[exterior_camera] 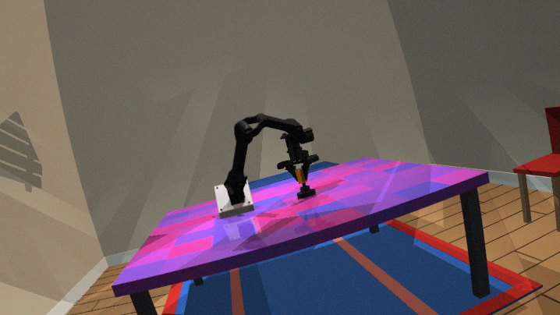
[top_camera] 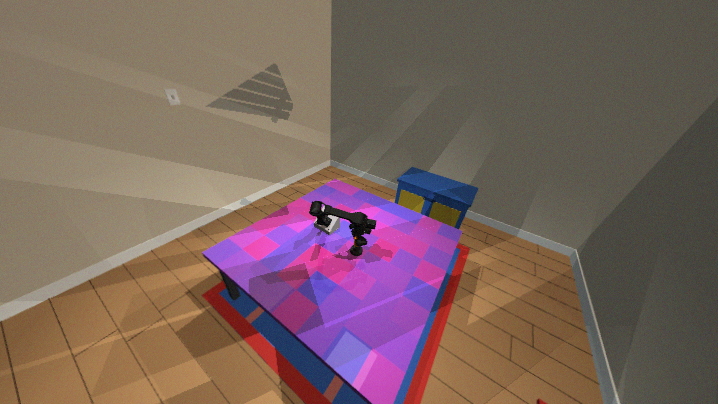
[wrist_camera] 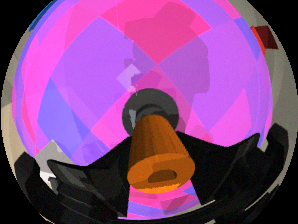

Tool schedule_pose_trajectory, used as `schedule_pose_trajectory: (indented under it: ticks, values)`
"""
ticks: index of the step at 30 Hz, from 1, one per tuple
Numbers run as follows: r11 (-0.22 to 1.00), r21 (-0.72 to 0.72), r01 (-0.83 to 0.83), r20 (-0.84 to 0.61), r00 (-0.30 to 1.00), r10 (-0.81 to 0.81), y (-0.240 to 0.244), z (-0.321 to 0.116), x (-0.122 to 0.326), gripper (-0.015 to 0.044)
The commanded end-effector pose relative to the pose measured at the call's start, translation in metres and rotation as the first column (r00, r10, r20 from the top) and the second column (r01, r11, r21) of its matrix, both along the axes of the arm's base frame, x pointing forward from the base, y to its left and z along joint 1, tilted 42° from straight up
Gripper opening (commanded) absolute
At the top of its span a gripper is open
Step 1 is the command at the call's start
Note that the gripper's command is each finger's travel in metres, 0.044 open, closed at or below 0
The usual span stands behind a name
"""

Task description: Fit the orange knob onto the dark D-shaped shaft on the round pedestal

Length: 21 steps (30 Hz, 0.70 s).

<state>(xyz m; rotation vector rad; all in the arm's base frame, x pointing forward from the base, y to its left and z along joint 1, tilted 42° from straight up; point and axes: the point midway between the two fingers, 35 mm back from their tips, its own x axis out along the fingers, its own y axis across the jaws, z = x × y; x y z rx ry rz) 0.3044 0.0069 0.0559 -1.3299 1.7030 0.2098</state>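
The orange knob [exterior_camera: 300,176] [wrist_camera: 156,142] is held between the fingers of my gripper [exterior_camera: 301,179] [wrist_camera: 157,146], above the round pedestal. In the wrist view its near end shows a dark hole, and its far end covers most of the shaft. The dark round pedestal [top_camera: 355,250] [exterior_camera: 306,194] [wrist_camera: 144,95] stands on the table. The dark shaft [exterior_camera: 305,187] shows as a short stub under the knob in the exterior view. The knob's lower end is at or just above the shaft's top; contact cannot be told. The shaft's flat side is hidden.
The patchwork table [top_camera: 301,306] [exterior_camera: 415,188] carries the arm's white base [top_camera: 327,225] [exterior_camera: 234,211], to the left of the pedestal in the exterior view. A blue cabinet [top_camera: 437,186] stands beyond the table, and a red chair [exterior_camera: 538,164] stands off to the right.
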Motion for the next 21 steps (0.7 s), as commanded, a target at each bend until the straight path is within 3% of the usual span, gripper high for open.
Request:
schedule_pose_trajectory:
  ticks: [1,21]
  values:
    - [1.000,0.002,-0.002,0.002,1.000,0.002,0.0008,0.0009,0.0015,0.0000]
    - [1.000,0.002,-0.002,0.002,1.000,0.002,-0.0009,-0.0015,0.0007,0.0000]
